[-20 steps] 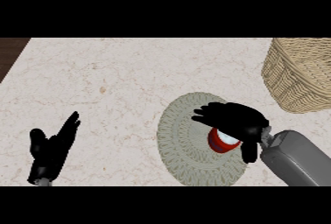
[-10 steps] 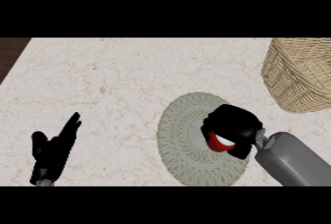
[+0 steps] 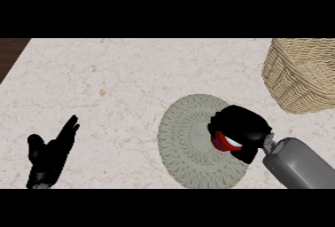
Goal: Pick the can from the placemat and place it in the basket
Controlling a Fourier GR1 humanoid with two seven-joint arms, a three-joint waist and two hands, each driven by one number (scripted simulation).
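Black right hand now tighter round can

Nothing here can be read — no word, brand, number or sign anywhere. The red can shows only a sliver of red and white between the fingers of the right hand, with no lettering to make out. The basket at the counter's far right corner, and the placemat, carry no marks either.
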